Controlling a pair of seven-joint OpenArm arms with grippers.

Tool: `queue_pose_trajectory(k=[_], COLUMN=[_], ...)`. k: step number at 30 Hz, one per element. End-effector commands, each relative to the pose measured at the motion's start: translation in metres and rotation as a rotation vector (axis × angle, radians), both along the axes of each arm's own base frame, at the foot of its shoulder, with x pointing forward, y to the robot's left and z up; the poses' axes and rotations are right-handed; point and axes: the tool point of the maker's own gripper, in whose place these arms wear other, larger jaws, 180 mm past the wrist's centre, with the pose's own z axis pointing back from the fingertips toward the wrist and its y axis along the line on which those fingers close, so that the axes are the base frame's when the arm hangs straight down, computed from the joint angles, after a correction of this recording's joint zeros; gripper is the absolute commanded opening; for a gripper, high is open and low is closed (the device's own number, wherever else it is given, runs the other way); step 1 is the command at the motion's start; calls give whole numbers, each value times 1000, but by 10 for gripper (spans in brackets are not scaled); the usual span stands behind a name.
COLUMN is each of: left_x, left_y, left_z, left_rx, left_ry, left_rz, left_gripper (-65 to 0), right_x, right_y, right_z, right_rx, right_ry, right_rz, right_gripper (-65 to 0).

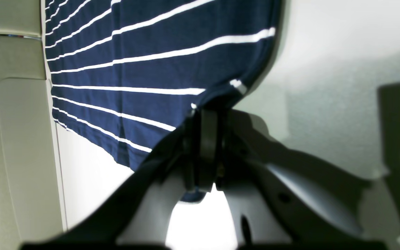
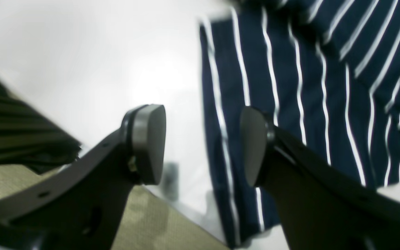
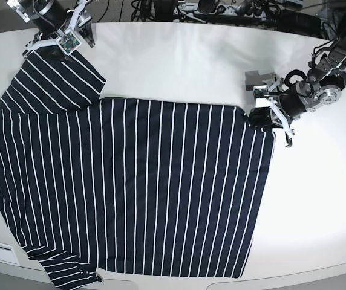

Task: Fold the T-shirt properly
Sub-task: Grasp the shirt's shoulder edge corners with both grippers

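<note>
Striped cloth fills the left pincer, whose jaws are clamped together on a hem corner of the T-shirt. Beyond it the shirt lies spread flat on the white table. Right pincer stands apart, above the sleeve's edge.

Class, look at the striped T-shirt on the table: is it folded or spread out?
Spread out. The T-shirt lies flat across the table, body and both sleeves showing, with no layer doubled over.
</note>
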Motion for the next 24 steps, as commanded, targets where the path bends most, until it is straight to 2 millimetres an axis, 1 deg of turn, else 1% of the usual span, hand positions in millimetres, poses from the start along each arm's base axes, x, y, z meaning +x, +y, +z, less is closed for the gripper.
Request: queue_pose_trajectory(k=[1,3,7,10,12,15,16,21,22,23,24], left_x=[-4,-5,-6,-6,-6,-6,-6,-6,-6,-6,-6], left_y=[16,16,14,14,14,14,14,14,14,14,14], left_z=[-8,-8,-8,-8,-8,-8,-8,-8,-8,-8,-7], left_rx=[71,70,42,42,42,42,42,42,42,42,41], left_ry=[31,34,52,52,52,51,52,52,51,51,50], left_rz=[13,14,34,34,34,34,34,34,34,34,33], left_gripper=[-650,-650,-650,-650,-650,-650,-650,-650,-650,-650,-650], right_x=[6,7,0,-1,1,9,13,27,31,31,33], right_y=[-1,-8,-24,-33,-39,-44,-46,-49,-49,-50,-52], right_z=[2,-10,-38,-51,-55,-54,-53,-48,-47,-46,-45], right_rx=[8,-6,-36,-52,-65,-112,-126,-135,-134,-136,-139], right_ry=[-24,-1,74,100,101,76,65,25,16,12,3], right_rz=[0,-13,-28,-49,-61,-48,-43,-56,-61,-68,-82], right_gripper=[-287,-288,-287,-288,-291,-352,-363,-366,-388,-455,-547])
